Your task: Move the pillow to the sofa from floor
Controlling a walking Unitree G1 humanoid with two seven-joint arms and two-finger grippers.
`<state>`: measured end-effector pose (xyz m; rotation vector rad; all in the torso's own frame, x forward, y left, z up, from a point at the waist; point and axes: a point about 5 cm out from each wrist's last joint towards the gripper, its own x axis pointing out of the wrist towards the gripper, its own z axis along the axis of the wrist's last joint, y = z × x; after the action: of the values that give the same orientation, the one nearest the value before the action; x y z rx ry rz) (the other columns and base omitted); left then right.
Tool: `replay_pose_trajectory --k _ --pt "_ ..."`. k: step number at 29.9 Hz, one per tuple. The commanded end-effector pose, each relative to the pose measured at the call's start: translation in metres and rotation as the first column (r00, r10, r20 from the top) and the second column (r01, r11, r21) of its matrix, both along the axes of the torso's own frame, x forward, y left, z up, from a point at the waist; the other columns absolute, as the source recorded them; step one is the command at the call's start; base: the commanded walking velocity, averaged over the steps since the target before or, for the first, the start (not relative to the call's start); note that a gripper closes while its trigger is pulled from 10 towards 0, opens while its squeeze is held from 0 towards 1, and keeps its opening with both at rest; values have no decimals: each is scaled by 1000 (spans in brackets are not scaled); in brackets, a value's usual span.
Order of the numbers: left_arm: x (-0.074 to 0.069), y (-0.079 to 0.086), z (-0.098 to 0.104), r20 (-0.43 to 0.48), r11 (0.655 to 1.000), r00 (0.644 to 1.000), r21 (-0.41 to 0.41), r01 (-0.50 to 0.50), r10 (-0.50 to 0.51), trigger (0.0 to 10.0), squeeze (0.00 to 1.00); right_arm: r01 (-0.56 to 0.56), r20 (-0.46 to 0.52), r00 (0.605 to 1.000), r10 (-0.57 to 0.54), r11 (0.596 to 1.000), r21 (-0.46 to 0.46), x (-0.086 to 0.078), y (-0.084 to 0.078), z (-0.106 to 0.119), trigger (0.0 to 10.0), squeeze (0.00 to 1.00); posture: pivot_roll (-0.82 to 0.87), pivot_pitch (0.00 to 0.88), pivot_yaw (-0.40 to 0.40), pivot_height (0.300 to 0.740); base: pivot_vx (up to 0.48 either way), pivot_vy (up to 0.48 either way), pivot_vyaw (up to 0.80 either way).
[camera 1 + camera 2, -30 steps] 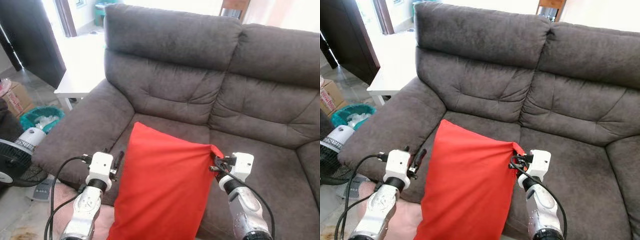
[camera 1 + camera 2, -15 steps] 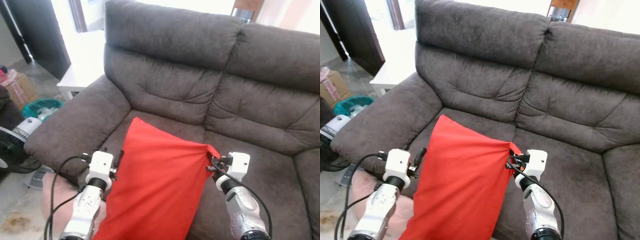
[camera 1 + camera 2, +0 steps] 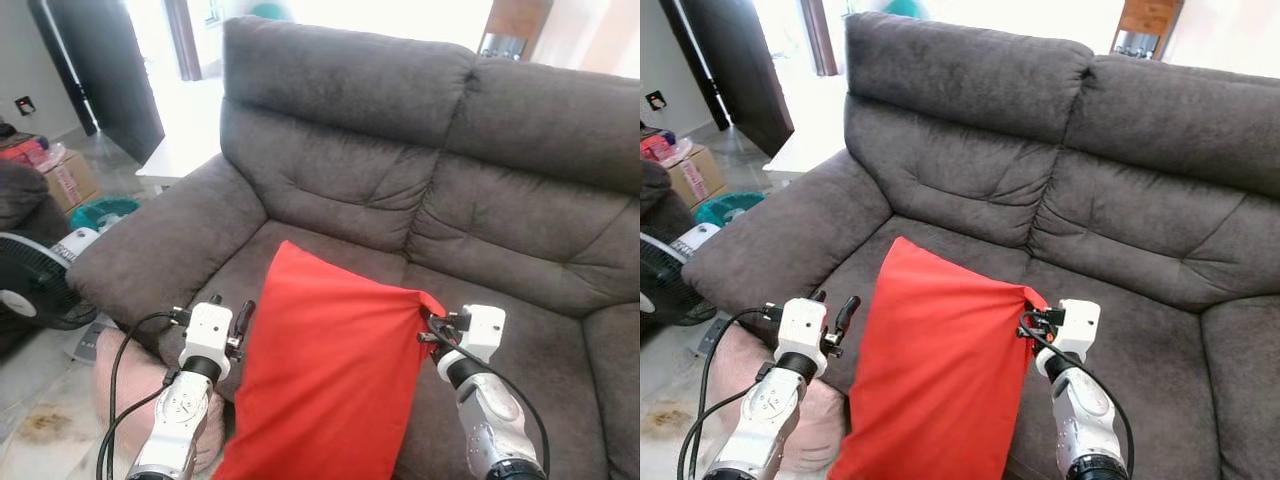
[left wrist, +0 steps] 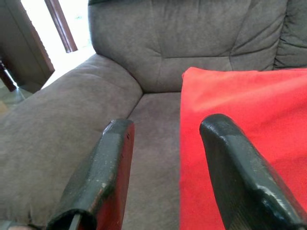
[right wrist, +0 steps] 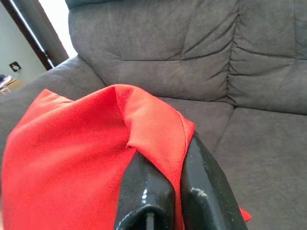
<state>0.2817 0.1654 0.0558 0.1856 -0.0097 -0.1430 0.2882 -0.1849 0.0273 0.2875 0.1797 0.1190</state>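
The lower edge of the red pillow (image 3: 325, 380) is cut off by the frame, so I cannot tell whether it touches the floor or hangs free. Its upper part leans over the front of the left seat cushion of the grey sofa (image 3: 420, 190). My right gripper (image 5: 165, 165) is closed on the pillow's upper right corner, fabric bunched between the fingers (image 5: 144, 187); the fingertips themselves are buried in cloth. My left gripper (image 4: 165, 143) stands open beside the pillow's left edge, holding nothing; one finger (image 4: 235, 167) overlaps the red fabric in the wrist view, but contact cannot be confirmed. A pink cushion (image 3: 130, 385) lies on the floor below my left arm, partly hidden by it. Left of the sofa: a standing fan (image 3: 35, 290), a teal bin (image 3: 105, 212), a cardboard box (image 3: 70, 180) and a white tabletop (image 3: 185, 155), washed out by glare.
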Motion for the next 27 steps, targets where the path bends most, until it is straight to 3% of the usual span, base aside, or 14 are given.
replay_pose_trajectory --k 1,6,27 --pt "0 -1 4 24 1000 1000 -12 9 -9 10000 0 52 144 988 -50 999 -10 15 -11 28 10000 0 142 2 -58 740 0 0 0" --pt "0 -1 4 27 1000 1000 -14 11 -10 10000 0 49 143 989 -47 999 -10 15 -11 28 10000 0 143 3 -60 740 0 0 0" --pt "-1 -3 4 30 1000 999 -18 18 -17 10000 0 43 142 989 -41 999 -11 16 -10 28 10000 0 141 7 -64 740 -242 0 0"
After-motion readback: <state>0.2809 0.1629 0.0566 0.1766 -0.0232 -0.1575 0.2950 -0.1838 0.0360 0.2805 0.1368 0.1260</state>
